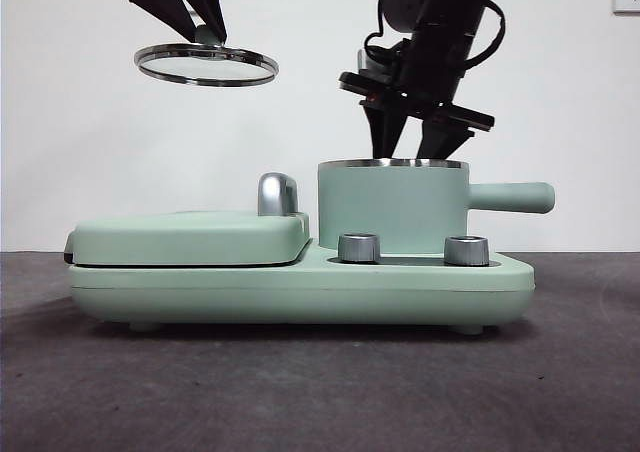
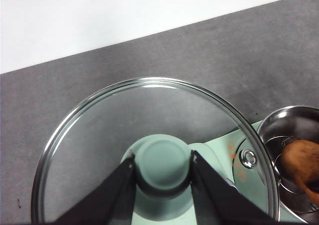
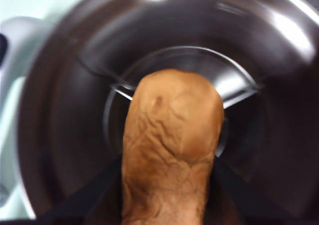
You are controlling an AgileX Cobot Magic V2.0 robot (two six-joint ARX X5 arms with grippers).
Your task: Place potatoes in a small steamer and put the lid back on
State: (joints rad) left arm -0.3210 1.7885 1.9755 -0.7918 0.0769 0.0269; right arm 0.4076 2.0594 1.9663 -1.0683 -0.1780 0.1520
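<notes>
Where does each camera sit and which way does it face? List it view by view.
Front view: low at table height, looking level at the steamer; both arms enter from above.
Left wrist view: on the left arm, looking down past its fingers clamped on the lid knob.
Right wrist view: on the right arm, looking into the steamer; its fingers hold the potato.
Shared: both wrist views show the potato inside the steamer.

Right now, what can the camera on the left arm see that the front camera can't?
Only the left wrist view shows the potato inside the steamer. Only the front view shows the steamer's side handle, the two knobs and the right gripper dipping into the pot. Both show the left gripper holding the lid by its knob.
</notes>
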